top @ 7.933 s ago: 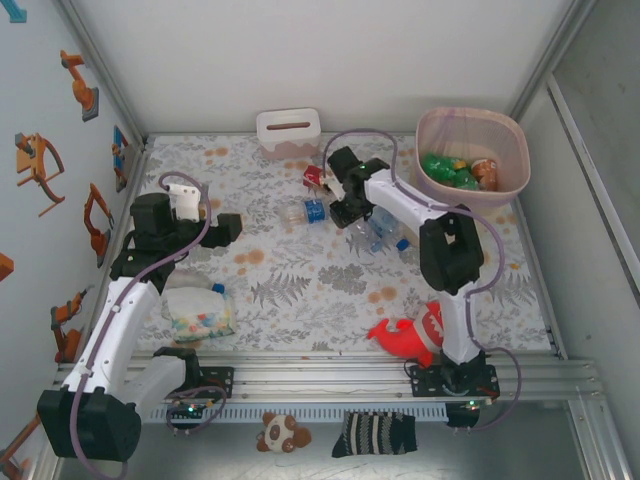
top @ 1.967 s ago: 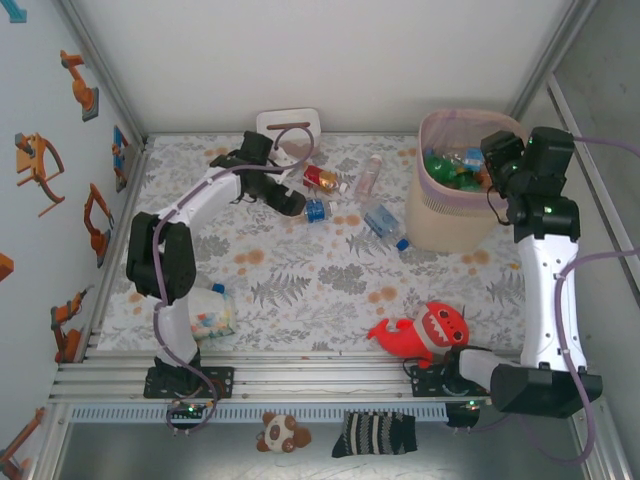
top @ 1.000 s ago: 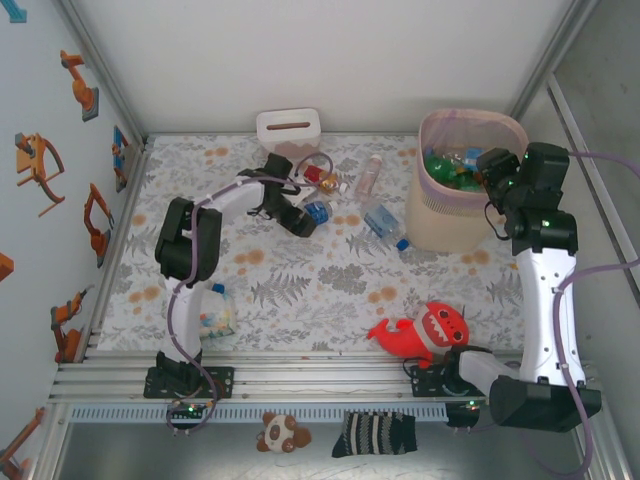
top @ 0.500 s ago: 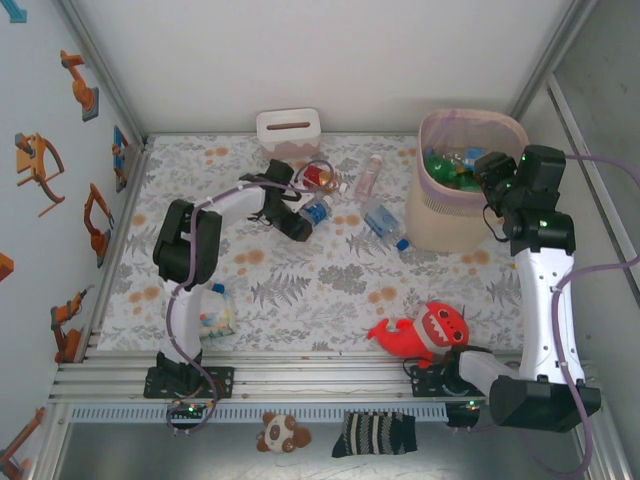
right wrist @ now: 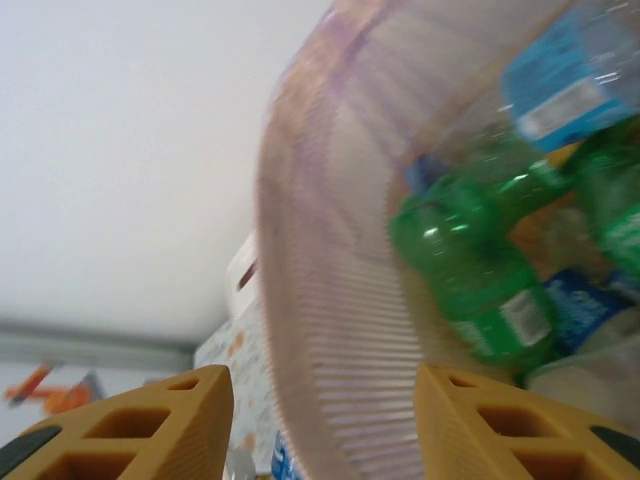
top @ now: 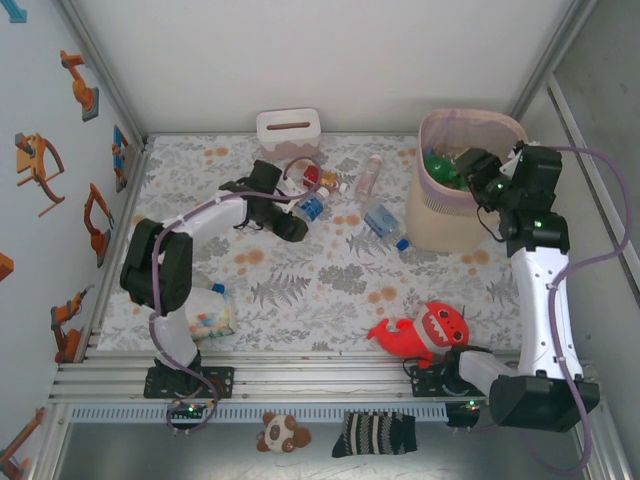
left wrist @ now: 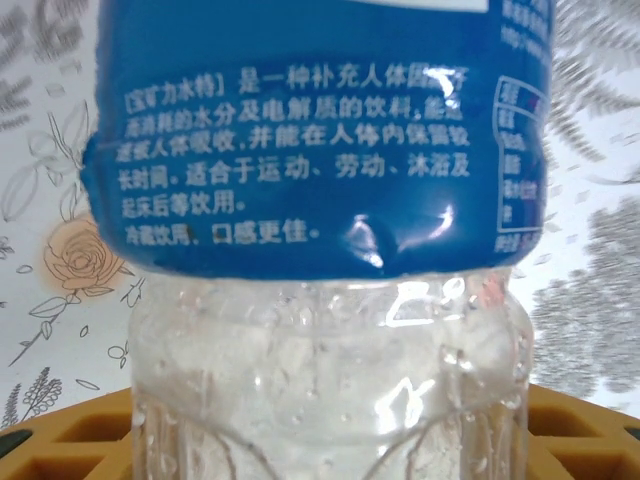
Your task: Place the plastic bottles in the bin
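Left gripper [top: 296,218] was clenched on a blue-labelled bottle [left wrist: 320,190], toward the far middle of the table [top: 300,290], in front of the white slotted box [top: 288,130].

The left wrist view gave the detail. The blue wrap carried white print and was dented at its lower edge. Below it the body was clear and bumpy, wedged between the orange pads [left wrist: 60,440].

The overhead view gave the surroundings. A red-labelled bottle [top: 318,180] lay just behind the held one. A clear bottle [top: 370,175] and a second blue-labelled bottle [top: 385,222] lay nearer the bin [top: 440,225]. Right gripper [top: 480,172] hung over the bin's rim, fingers parted, nothing between them.

The right wrist view looked past the ribbed pink liner [right wrist: 330,250] into the bin. A green bottle [right wrist: 470,270] lay there, with a blue-labelled clear bottle [right wrist: 570,80] above it.
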`<action>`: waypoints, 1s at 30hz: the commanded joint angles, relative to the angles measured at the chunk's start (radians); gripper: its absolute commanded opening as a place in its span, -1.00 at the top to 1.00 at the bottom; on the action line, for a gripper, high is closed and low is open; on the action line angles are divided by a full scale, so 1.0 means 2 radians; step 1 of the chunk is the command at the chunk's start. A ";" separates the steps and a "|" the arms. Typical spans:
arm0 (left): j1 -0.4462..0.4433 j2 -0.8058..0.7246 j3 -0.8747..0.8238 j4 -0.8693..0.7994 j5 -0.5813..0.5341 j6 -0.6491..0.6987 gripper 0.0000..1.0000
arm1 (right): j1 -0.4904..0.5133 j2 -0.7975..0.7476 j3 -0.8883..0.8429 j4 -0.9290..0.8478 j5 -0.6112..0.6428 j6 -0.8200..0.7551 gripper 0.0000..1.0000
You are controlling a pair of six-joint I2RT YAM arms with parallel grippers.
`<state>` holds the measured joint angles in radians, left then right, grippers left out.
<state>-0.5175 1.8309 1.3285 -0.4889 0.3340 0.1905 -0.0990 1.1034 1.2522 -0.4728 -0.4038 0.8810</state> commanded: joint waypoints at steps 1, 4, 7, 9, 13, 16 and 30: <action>-0.005 -0.049 -0.016 0.026 0.036 -0.022 -0.04 | 0.000 0.006 -0.006 0.065 -0.108 -0.027 -0.04; -0.006 -0.084 -0.026 0.035 0.063 -0.030 -0.05 | 0.008 0.012 -0.002 0.084 -0.141 -0.037 -0.09; -0.007 -0.114 -0.029 0.035 0.088 -0.036 -0.05 | 0.022 0.014 0.001 0.110 -0.164 -0.044 -0.16; -0.007 -0.133 -0.032 0.041 0.105 -0.044 -0.05 | 0.034 0.016 0.005 0.127 -0.180 -0.047 -0.17; -0.009 -0.167 -0.042 0.068 0.139 -0.068 -0.05 | 0.074 0.023 0.016 0.144 -0.193 -0.063 -0.17; -0.012 -0.187 -0.047 0.088 0.160 -0.087 -0.04 | 0.113 0.035 0.034 0.141 -0.190 -0.076 -0.19; -0.030 -0.238 -0.056 0.157 0.211 -0.144 -0.04 | 0.240 0.116 0.108 0.145 -0.169 -0.081 -0.13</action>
<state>-0.5694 1.3830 1.2274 -0.2302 0.7059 -0.0616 0.3557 1.3140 1.4227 -0.2173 -0.7437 0.7361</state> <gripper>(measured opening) 0.574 0.569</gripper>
